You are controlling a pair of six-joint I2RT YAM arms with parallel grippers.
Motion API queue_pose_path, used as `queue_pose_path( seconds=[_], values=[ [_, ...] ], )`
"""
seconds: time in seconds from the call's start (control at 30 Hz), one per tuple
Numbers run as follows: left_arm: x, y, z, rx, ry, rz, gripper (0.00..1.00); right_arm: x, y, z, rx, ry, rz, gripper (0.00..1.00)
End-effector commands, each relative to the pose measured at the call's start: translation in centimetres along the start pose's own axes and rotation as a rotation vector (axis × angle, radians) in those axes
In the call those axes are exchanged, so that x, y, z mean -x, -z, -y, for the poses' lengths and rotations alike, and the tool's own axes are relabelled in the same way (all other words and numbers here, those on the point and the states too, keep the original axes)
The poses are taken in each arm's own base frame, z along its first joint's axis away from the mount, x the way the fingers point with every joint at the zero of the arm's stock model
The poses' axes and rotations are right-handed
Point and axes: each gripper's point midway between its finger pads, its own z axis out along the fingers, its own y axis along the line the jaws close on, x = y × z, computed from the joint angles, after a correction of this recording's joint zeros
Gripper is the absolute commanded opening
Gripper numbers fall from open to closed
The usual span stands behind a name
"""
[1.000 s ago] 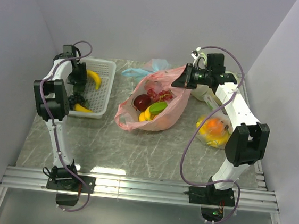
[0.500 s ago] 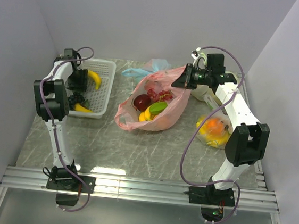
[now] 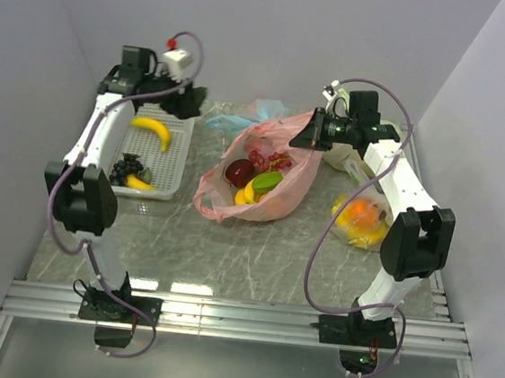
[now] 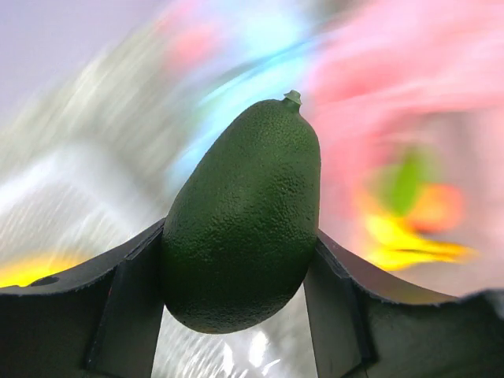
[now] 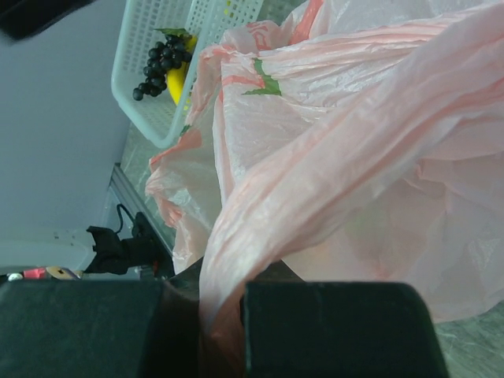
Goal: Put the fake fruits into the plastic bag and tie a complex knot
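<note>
Translucent pink plastic bag (image 3: 278,201): part-filled, rim pinched by closed right gripper (image 5: 220,315). Left gripper (image 4: 240,272) clasps green avocado-shaped fruit (image 4: 244,197); yellow banana (image 3: 152,130), dark grape bunch (image 3: 128,170) lie in white basket (image 3: 148,192). No knot yet.

Pink bag (image 3: 290,196) lies open, fruits (image 3: 255,178) inside; green avocado (image 4: 244,216) held aloft

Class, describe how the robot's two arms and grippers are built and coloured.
The left arm and right arm have white links, chunky black joints and black bases. A thin mauve cable loops along each. The left gripper and right gripper are black, with flat, blocky fingers.
</note>
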Motion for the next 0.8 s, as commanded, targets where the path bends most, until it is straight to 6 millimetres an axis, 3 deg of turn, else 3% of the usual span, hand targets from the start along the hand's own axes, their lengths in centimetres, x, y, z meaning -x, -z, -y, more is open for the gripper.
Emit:
queue_pose_path(
  seconds=[0.0, 0.03, 0.07, 0.27, 0.4, 0.53, 0.6, 0.63, 0.67, 0.7, 0.77],
  values=[
    [4.0, 0.3, 12.8, -0.399, -0.249, 0.126, 0.46, 1.9, 1.4, -1.5, 0.023, 0.053, 0.069, 0.00],
    [4.0, -0.1, 14.4, -0.442, -0.264, 0.123, 0.45, 2.2, 1.5, -1.7, 0.025, 0.051, 0.077, 0.00],
    [4.1, -0.6, 17.2, -0.504, -0.290, 0.122, 0.43, 2.5, 1.6, -1.6, 0.026, 0.047, 0.084, 0.00],
    [3.2, -5.3, 23.8, -0.628, -0.314, 0.098, 0.40, 4.5, 2.7, -2.0, 0.032, 0.034, 0.143, 0.00],
    [1.8, -8.1, 25.2, -0.644, -0.309, 0.070, 0.38, 5.3, 3.5, -2.2, 0.034, 0.026, 0.176, 0.00],
    [0.2, -10.8, 25.3, -0.582, -0.316, 0.034, 0.39, 5.4, 4.0, -2.5, 0.047, 0.008, 0.191, 0.00],
    [-0.8, -13.2, 24.7, -0.490, -0.311, 0.004, 0.46, 5.2, 3.9, -2.6, 0.057, 0.008, 0.194, 0.00],
    [-0.7, -14.2, 24.4, -0.449, -0.296, 0.003, 0.55, 5.2, 3.9, -2.5, 0.062, -0.004, 0.194, 0.00],
    [-0.3, -14.8, 24.4, -0.414, -0.245, 0.010, 0.69, 5.0, 3.8, -2.7, 0.072, -0.005, 0.189, 0.00],
    [-0.1, -16.1, 24.0, -0.371, -0.227, 0.026, 0.76, 5.0, 3.8, -2.6, 0.072, -0.009, 0.191, 0.00],
    [1.2, -16.4, 23.4, -0.322, -0.195, 0.052, 0.87, 4.9, 3.6, -2.3, 0.072, -0.018, 0.183, 0.00]
  ],
)
